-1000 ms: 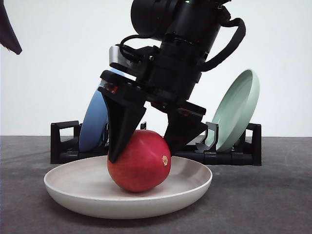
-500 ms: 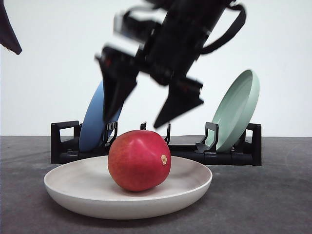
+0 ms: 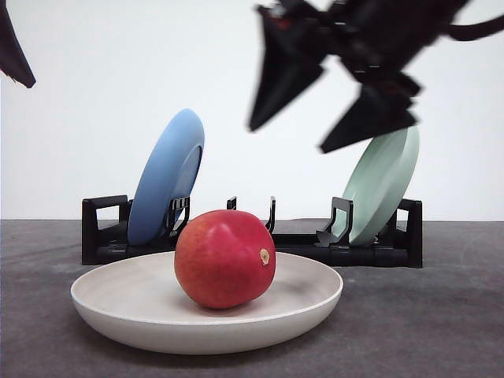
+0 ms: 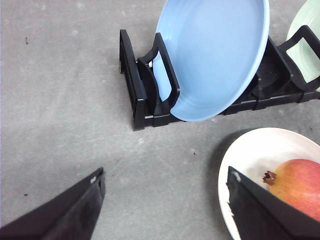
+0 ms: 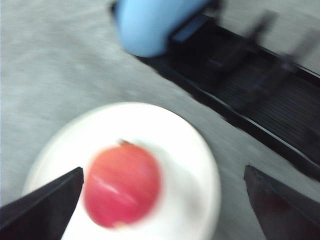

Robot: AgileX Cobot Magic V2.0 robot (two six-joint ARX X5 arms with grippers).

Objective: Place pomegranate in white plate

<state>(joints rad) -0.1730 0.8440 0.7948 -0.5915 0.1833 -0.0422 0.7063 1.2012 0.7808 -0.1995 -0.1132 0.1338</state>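
Smooth red-orange pomegranate [image 3: 225, 258] rests free in wide off-white matte plate [image 3: 118, 311] on grey tabletop [image 3: 441, 315]; right hand [image 3: 331, 106], blurred, apparently spread wide and empty above, so placement looks complete.

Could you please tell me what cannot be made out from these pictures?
- Right wrist view: motion blur smears the pomegranate and black rack.
- Front view: the right gripper is blurred and cut off by the top edge.
- Left wrist view: a finger covers part of the white plate.
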